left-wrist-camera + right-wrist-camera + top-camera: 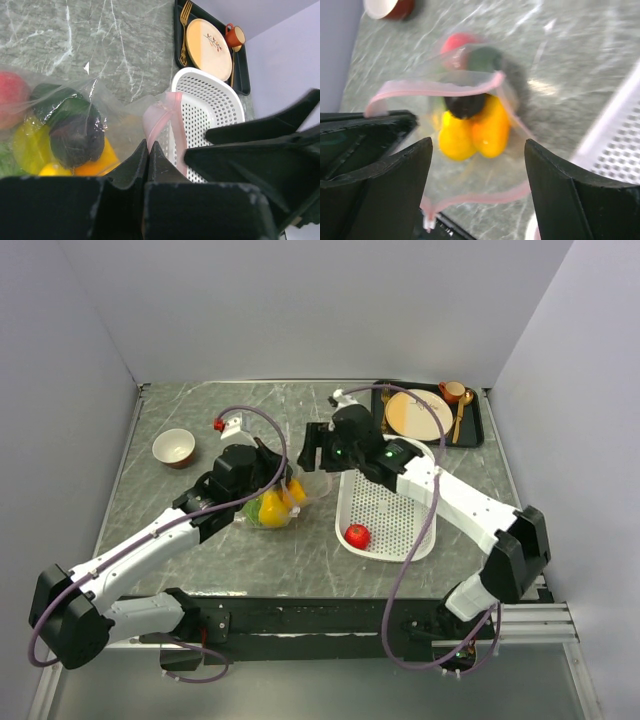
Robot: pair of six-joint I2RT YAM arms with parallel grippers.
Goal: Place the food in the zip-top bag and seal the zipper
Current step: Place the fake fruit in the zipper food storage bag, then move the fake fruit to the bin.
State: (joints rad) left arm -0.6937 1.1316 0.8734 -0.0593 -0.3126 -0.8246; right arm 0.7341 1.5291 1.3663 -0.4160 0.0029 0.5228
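On our tabletop, most food sits bagged, left end effector pinching the zipper, right end effector apart; tomato and sealing remain.

The right gripper, jaws wide apart, hangs over the gaping zip-top bag (lemon, mango inside).

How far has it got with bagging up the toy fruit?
Mostly loaded: several fruits sit inside the clear bag. In hand: the left hand pinches the pink zipper, holding the mouth open, while the right hand hangs open above it. Left: a red tomato lies in the white basket, and the zipper is unsealed.
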